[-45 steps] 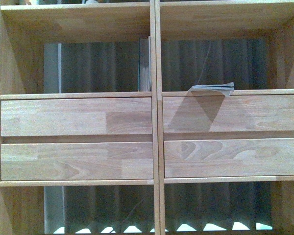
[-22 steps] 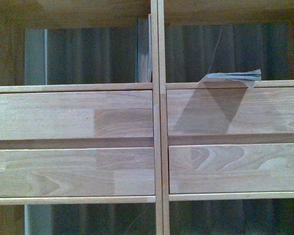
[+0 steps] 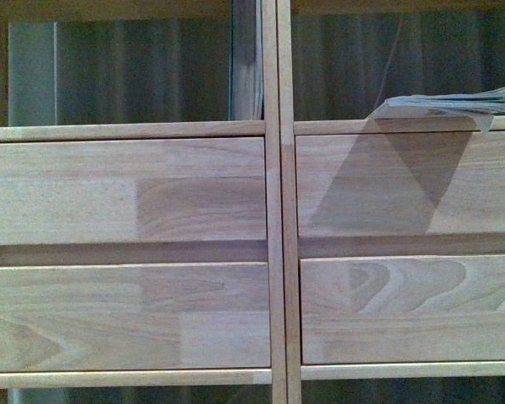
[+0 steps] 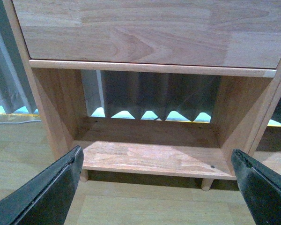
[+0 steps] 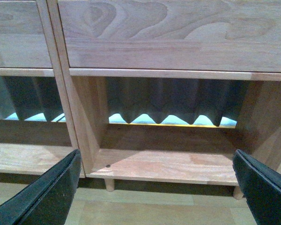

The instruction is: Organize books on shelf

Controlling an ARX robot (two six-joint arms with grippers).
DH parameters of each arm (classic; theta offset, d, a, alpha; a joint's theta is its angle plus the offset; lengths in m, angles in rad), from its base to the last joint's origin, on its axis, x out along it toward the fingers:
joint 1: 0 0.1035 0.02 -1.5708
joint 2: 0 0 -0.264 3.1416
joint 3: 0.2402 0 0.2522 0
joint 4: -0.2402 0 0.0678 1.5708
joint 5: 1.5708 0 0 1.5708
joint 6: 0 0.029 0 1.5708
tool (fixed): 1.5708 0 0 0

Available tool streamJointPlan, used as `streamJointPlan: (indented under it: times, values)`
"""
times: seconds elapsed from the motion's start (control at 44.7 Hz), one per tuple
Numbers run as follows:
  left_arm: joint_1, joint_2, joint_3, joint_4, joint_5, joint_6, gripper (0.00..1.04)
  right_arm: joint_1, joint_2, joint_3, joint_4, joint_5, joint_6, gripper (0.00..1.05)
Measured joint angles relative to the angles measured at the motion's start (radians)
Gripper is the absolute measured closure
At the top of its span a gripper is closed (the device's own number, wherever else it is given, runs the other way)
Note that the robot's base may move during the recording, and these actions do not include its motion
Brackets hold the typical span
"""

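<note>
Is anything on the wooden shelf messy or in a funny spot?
Yes. A thin grey-edged paperback lies flat in the right compartment of the light wooden bookcase, sticking out past the front edge of its plank; the other thin books stand upright beside the divider.

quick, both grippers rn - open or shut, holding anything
Left gripper: open, jaws wide apart, holding nothing.
Right gripper: open, jaws wide apart, holding nothing.
</note>
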Motion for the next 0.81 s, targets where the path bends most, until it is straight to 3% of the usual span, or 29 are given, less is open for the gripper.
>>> streamJointPlan:
  times: [0.805]
  values:
    - [0.0, 0.0, 0.0, 0.0, 0.0, 0.0, 0.07, 0.0, 0.0, 0.0, 0.0, -0.002, 0.0, 0.07]
